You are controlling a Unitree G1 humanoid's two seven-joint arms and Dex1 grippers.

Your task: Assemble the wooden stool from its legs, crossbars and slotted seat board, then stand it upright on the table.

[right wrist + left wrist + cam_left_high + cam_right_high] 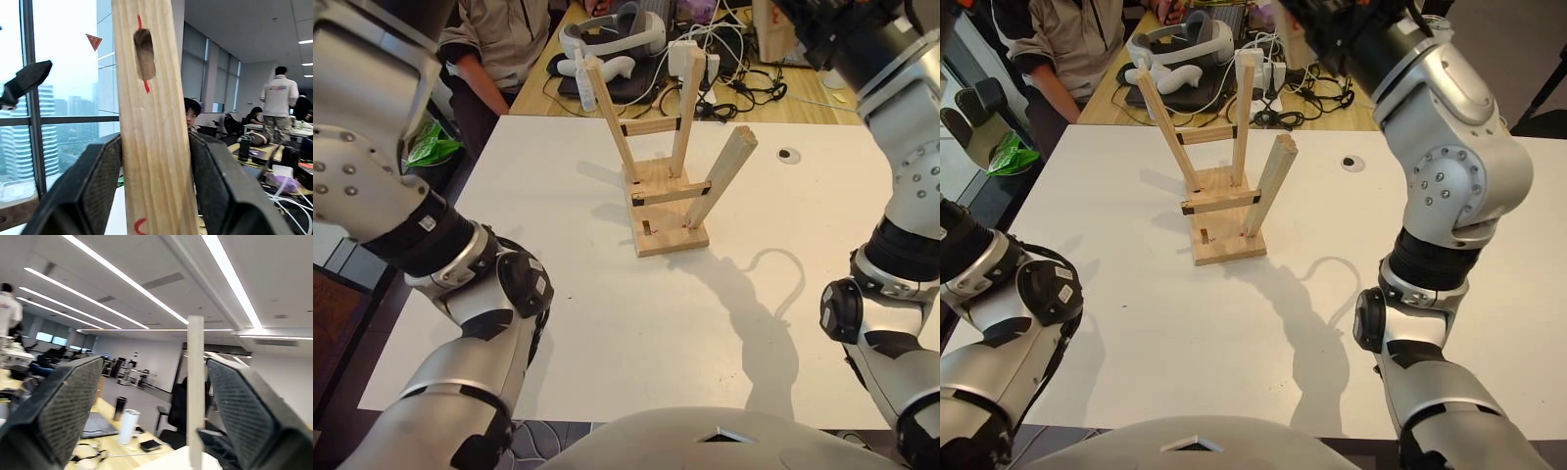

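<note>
Seat board (671, 240) flat; three legs (683, 108) upstanding, two crossbars (651, 126) fitted; fourth leg (151, 122) separate, red-marked.

No words or numbers can be read. The wooden leg (151, 127) carries red pen strokes above and below its slot (145, 54) and a red curve at the bottom of the frame. A red triangle (94, 41) sits on the window (63, 98), upper left.

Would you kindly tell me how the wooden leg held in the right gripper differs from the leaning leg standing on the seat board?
The held leg is clamped between the right gripper fingers, whereas the leaning leg stands with its foot on the seat board. The held leg's slot, marked in red, is empty, whereas a crossbar meets the leaning leg's side. Both are pale, square-cut wooden bars.
</note>
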